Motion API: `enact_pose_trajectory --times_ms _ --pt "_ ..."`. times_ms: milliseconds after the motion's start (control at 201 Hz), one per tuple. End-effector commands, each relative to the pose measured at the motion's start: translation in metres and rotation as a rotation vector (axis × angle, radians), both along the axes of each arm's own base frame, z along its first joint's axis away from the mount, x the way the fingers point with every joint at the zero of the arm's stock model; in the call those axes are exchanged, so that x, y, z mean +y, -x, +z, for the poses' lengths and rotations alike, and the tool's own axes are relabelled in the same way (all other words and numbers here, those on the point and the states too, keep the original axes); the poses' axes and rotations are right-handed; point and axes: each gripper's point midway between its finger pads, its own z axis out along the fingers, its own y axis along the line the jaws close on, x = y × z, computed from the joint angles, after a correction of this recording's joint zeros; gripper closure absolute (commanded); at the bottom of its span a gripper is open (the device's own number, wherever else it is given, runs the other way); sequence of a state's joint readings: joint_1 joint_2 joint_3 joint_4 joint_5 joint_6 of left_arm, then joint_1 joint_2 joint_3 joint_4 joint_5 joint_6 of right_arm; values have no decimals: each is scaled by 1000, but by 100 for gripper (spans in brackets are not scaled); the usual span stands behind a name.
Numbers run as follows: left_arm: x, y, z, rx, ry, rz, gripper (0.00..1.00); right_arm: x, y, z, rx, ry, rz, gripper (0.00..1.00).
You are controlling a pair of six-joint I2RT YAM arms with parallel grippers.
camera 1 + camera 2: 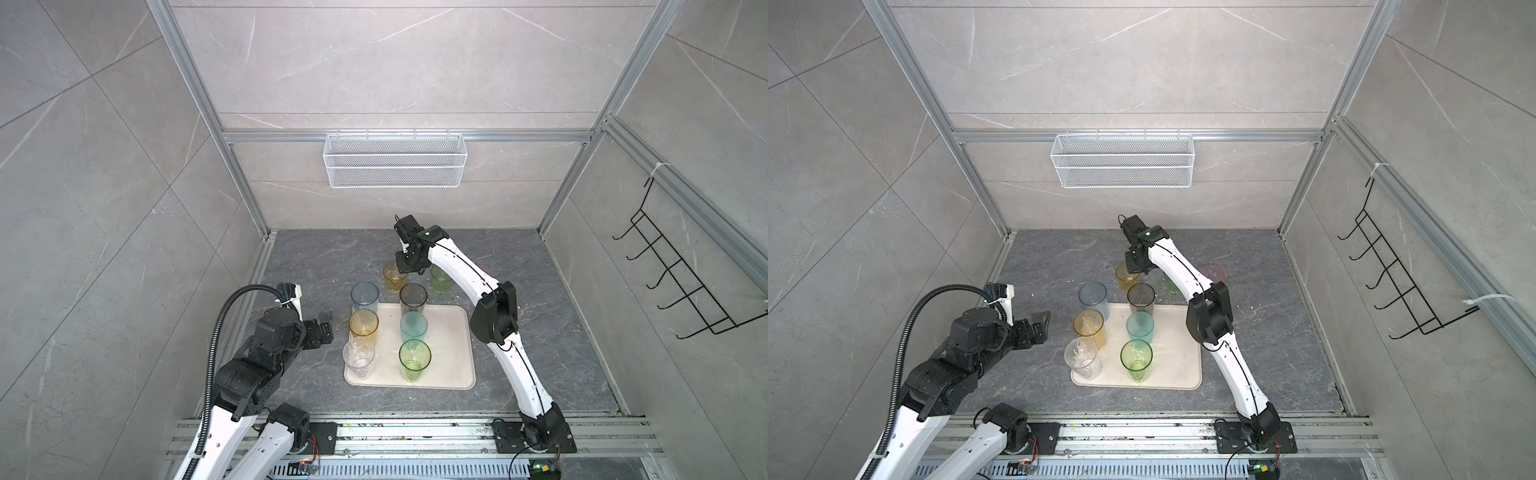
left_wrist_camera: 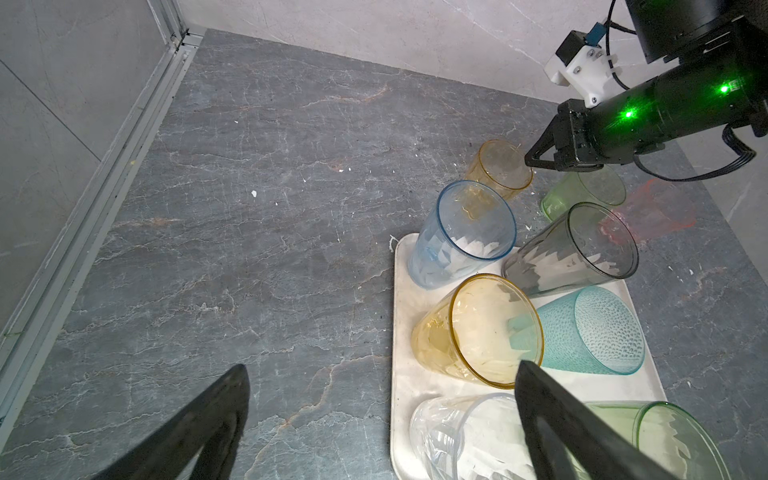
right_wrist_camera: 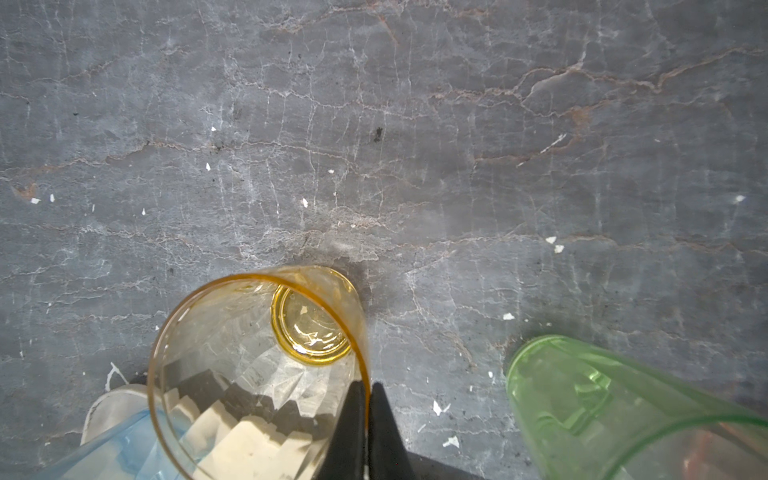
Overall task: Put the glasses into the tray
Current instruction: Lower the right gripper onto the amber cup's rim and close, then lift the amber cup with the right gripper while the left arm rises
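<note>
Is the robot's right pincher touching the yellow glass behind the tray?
Touching. The right wrist view shows the right gripper pinching the yellow glass by its rim.

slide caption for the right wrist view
Right tool pinches the rim of a short amber translucent tumbler beside a green translucent tumbler.

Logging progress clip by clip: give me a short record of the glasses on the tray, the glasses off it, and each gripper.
on tray: six: blue, tall amber, clear, grey, teal, tall green
off tray: three, beyond its far edge: short amber, short green, pink
right gripper: shut on short amber's rim
left gripper: open, empty, left of tray
</note>
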State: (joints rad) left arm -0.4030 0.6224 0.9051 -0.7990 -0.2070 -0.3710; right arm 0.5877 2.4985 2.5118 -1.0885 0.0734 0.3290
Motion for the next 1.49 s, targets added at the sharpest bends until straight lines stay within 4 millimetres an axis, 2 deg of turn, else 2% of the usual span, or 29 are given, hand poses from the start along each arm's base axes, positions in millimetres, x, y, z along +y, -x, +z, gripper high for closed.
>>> enact_pose_trajectory --times_ms 0,264,458,996,1016,1279,1488 --pt "0 -4 6 -21 18 16 0 0 0 -12 28 4 -18 90" --pt "0 -4 5 -21 17 12 0 1 -1 -17 36 0 -22 81" --pt "0 -4 5 -20 16 13 0 1 -1 -16 38 2 -22 80" --pt "0 -3 5 -19 17 15 0 -4 1 -15 43 27 -19 96" --pt "0 -3 5 -19 18 15 0 -2 -3 -4 18 12 -18 96" --pt "1 -3 5 -21 17 17 0 -10 1 31 -28 18 -16 100" --pt "3 -4 4 -18 11 27 0 -19 9 66 -70 23 -12 100"
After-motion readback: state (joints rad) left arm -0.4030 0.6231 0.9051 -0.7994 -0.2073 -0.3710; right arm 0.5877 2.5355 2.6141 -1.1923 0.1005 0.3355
